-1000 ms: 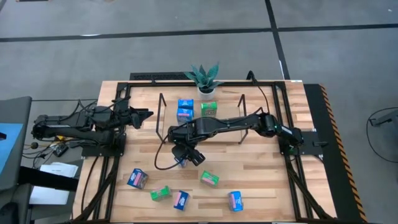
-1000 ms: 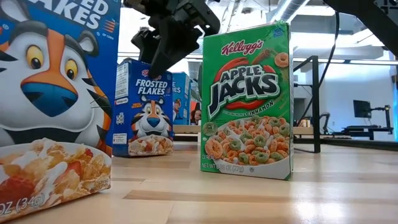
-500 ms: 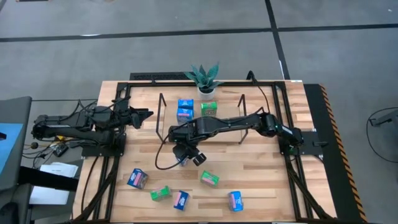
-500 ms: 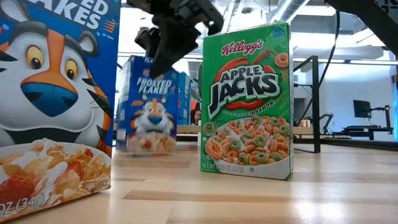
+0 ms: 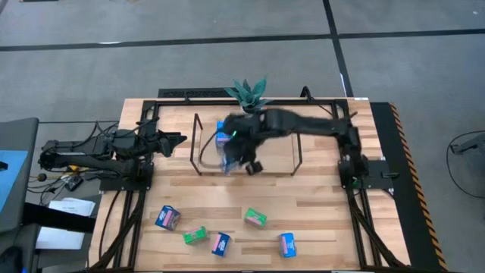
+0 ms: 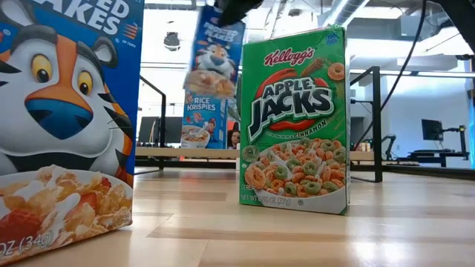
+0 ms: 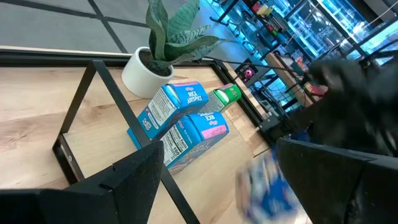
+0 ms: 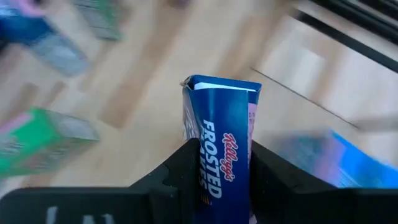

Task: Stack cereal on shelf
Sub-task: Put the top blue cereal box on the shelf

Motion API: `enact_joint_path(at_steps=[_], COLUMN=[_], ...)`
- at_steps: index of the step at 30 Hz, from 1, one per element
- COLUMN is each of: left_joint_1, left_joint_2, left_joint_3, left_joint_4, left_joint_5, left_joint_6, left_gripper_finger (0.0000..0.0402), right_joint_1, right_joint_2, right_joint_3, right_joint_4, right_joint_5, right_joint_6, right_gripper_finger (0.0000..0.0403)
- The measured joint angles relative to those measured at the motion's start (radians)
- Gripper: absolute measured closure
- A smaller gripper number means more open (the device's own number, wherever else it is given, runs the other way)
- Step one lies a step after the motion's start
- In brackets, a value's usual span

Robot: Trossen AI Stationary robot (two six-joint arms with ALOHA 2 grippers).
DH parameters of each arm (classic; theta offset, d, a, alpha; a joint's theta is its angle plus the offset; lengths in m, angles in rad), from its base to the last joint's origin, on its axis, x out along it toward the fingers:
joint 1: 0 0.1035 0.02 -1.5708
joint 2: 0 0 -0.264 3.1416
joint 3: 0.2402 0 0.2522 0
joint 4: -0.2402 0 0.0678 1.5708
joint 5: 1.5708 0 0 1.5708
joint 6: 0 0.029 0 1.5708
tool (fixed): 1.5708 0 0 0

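I see the right gripper (image 5: 232,161) over the left part of the low light-wood shelf in its thin black wire frame (image 5: 198,144), its fingers (image 8: 180,165) closed on a small blue cardboard Frosted Flakes box (image 8: 222,140). In the right wrist view the box stands between the two dark fingers, one narrow face toward the camera, its top end pointing toward the wrist. In the low view the same box (image 6: 214,52) hangs tilted in the air, clear of the wooden tabletop (image 5: 318,220), above a blue Rice Krispies box (image 6: 203,119) that sits on the shelf board.

Two blue boxes (image 7: 180,121) stand one behind the other on the shelf near a white-potted plant (image 7: 155,59), a green box (image 7: 226,94) beyond them. A green Apple Jacks box (image 6: 295,122) stands upright on the table.

The left gripper (image 5: 180,139) rests at the table's left edge, fingers spread wide with nothing between them
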Motion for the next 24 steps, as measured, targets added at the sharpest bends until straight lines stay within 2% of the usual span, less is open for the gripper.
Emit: enact_joint_path(at_steps=[10,24], left_joint_1=[0.000,0.000], left_joint_2=[0.000,0.000], left_joint_3=[0.000,0.000], left_joint_4=[-0.003,-0.010], left_joint_5=[0.002,0.000], left_joint_6=[0.004,0.019], left_gripper_finger=[0.0102,0.0102], right_joint_1=[-0.192,-0.422], right_joint_2=[-0.157,-0.273], right_joint_3=[0.000,-0.001], right_joint_4=[-0.188,-0.389], right_joint_5=[0.113,0.108], right_joint_6=[0.110,0.184], right_gripper_finger=[0.0267,0.0274])
